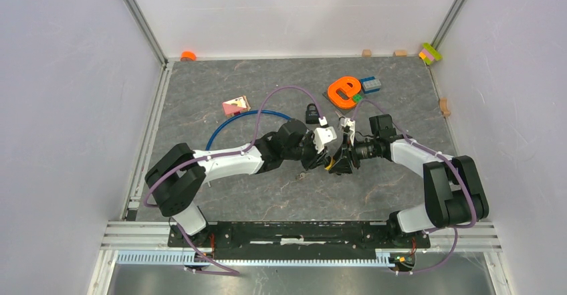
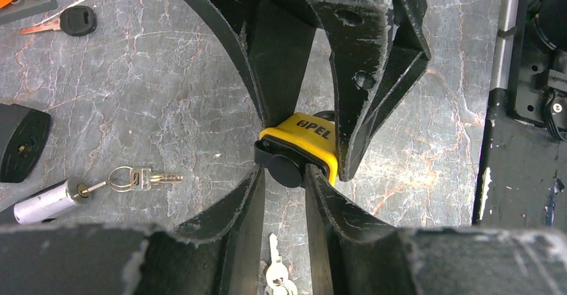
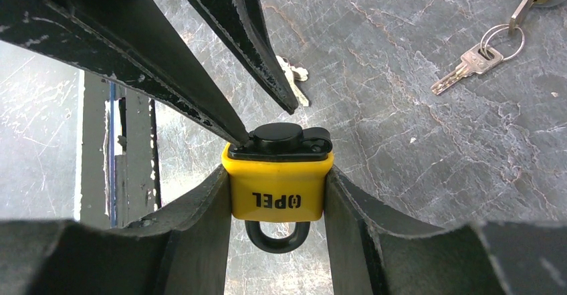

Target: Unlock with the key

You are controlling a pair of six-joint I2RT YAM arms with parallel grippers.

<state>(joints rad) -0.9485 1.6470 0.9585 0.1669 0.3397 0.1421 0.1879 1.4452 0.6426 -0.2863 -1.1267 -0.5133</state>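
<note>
A yellow padlock (image 3: 277, 189) with a black shackle hangs just above the table at mid-table (image 1: 331, 164). My right gripper (image 3: 277, 182) is shut on its yellow body, one finger on each side. A round black cap sits on the padlock's (image 2: 304, 134) bottom end. My left gripper (image 2: 286, 171) is around that cap, with its fingertips (image 3: 231, 124) meeting it from the opposite side. Both grippers face each other tip to tip, left (image 1: 319, 153) and right (image 1: 341, 160).
A silver lock cylinder (image 2: 45, 201) with keys on a ring (image 2: 144, 178) lies to one side. Another key bunch (image 2: 277, 275) lies under my left gripper and a black-headed key (image 2: 77, 21) further off. Behind are a black padlock (image 1: 312, 113), an orange letter (image 1: 344, 91) and a blue cable (image 1: 234, 122).
</note>
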